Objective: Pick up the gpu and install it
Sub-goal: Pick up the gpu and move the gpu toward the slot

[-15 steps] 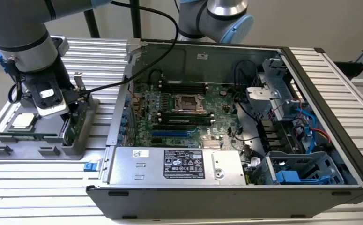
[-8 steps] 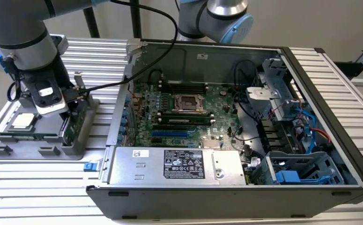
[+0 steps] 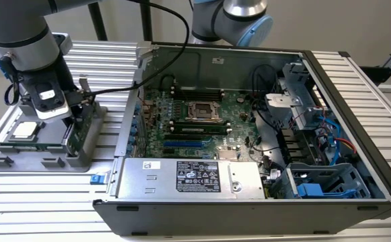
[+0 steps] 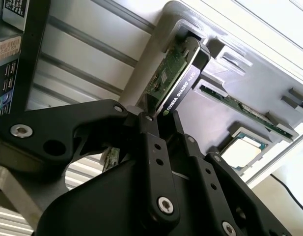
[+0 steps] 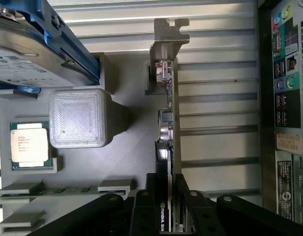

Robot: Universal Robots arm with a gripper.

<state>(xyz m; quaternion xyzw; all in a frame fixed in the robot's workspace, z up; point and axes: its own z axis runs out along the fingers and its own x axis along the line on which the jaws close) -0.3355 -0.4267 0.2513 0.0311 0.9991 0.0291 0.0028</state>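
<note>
Pick-up step. The gpu [image 4: 179, 73] stands on edge in a slot of the grey holder [image 4: 215, 123]. The gripper [image 4: 160, 118] looks clamped on its free edge. Not lifted yet, and pulling it out likely calls for a straight draw clear of the holder.

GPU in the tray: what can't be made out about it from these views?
- Exterior view: the gpu stands mostly behind the gripper; its board face is partly hidden.
- Second wrist view: the gripper's black links cover the gpu's near end.
- First wrist view: the gpu is edge-on, so neither face shows.
</note>
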